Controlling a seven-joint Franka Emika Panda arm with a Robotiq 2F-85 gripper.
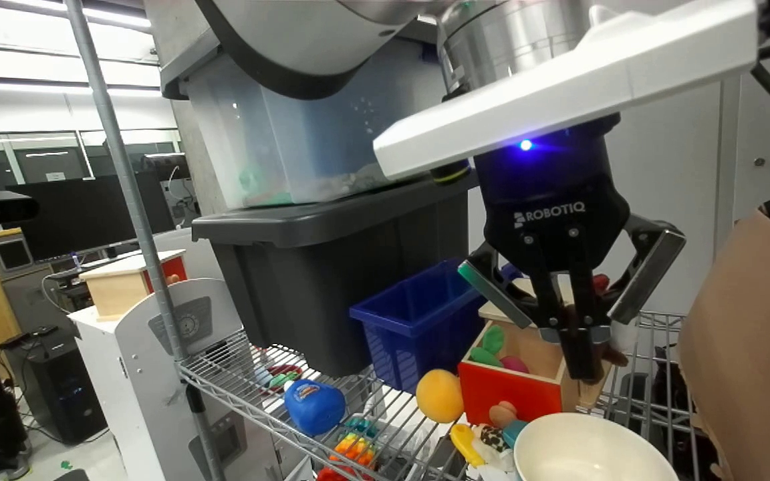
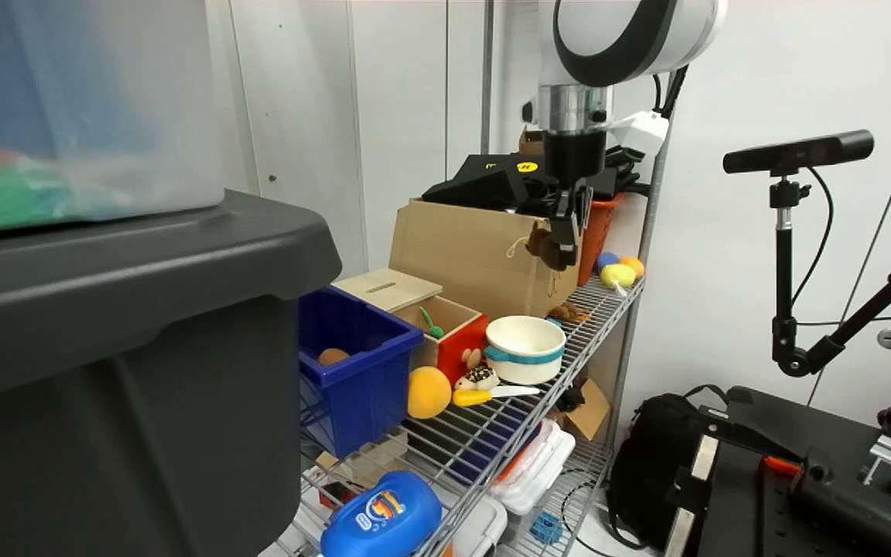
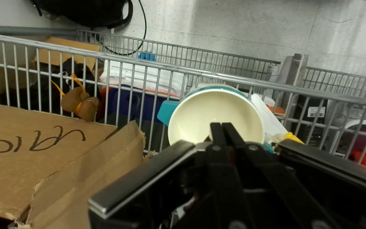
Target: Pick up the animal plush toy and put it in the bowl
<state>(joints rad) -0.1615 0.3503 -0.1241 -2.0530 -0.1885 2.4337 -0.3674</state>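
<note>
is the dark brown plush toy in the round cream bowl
Out: both exterior views show the plush toy held in the black gripper, above the bowl.

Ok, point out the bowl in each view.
In an exterior view: bowl at the bottom edge, right of centre, cut off.
In an exterior view: bowl just right of and below centre.
In the wrist view: bowl near centre, partly behind the gripper.
Shared landmark: the knife, beside it in all three.
</note>
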